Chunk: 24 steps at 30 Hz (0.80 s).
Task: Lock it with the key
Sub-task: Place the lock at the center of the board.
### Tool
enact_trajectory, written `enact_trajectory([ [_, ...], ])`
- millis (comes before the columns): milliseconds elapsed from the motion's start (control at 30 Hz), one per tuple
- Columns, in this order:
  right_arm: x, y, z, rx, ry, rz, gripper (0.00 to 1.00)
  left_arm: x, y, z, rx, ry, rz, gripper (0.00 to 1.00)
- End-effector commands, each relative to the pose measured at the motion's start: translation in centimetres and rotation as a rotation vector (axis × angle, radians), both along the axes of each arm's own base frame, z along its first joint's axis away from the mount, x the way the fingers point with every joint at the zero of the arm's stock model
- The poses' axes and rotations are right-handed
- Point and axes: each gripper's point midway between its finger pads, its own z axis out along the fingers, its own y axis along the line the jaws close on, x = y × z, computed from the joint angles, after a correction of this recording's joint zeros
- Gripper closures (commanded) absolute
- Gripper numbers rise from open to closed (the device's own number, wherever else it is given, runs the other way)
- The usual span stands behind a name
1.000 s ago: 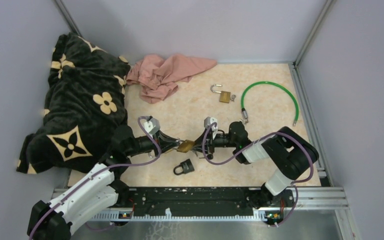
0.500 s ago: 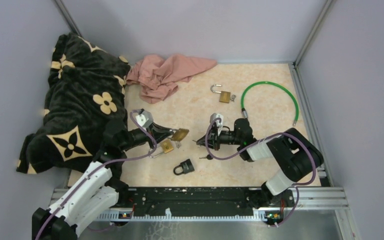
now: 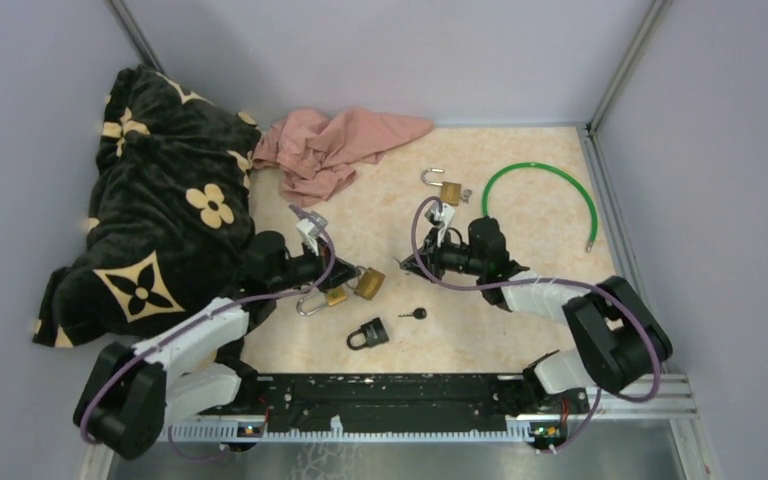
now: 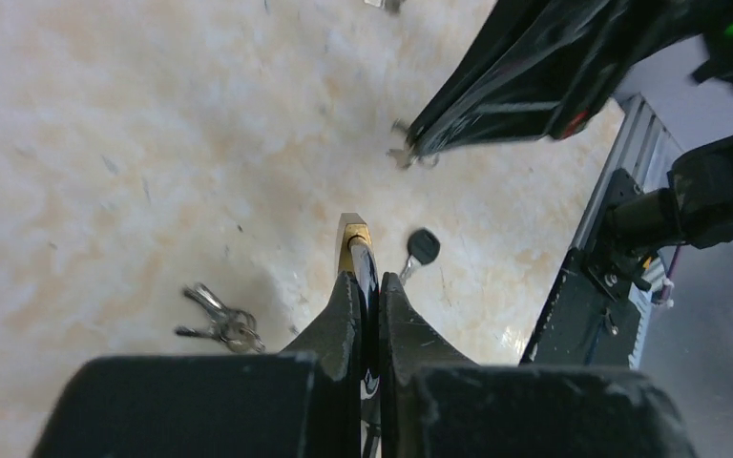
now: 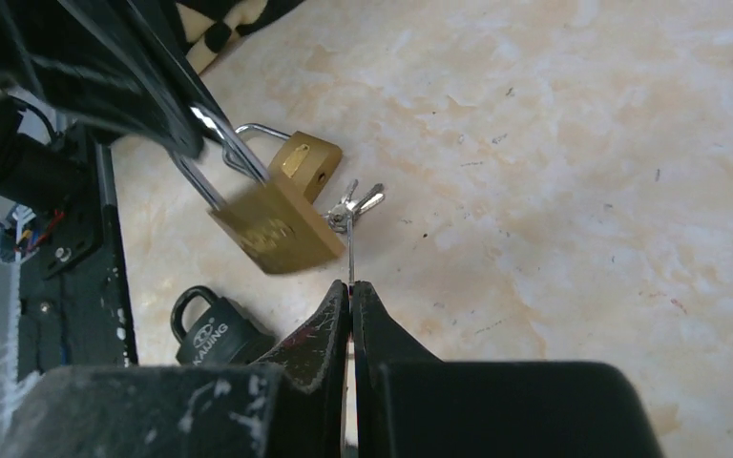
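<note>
**Key and lock each gripped, now drawn apart again**
The left fingers [image 4: 344, 307] were clamped tight on the brass padlock [image 3: 368, 283], holding it low over the surface [image 3: 380, 205] near its middle. The right fingers [image 5: 329, 324] were pinched shut on a thin key [image 5: 350, 256], near the lock but apart from it. The step looked like moving apart to put the padlock down. The next move called for setting the padlock on the surface, then letting go of it.

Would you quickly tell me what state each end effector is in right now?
Left end effector: closed on the brass padlock.
Right end effector: closed, apparently pinching thin silver keys.
</note>
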Motion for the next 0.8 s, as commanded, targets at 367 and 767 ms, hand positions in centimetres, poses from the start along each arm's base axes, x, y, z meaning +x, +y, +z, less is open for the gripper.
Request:
enact_trajectory([
  [367, -0.2, -2.8, 0.9, -0.087, 0.145, -0.187, 1.00, 5.1, -5.6, -4.6, 0.054, 0.047, 0.116, 0.80],
  [767, 5.0, -1.8, -1.9, -0.203, 0.190, -0.267, 1.00, 6.6, -2.5, 0.3, 0.153, -0.375, 0.208, 0.01],
])
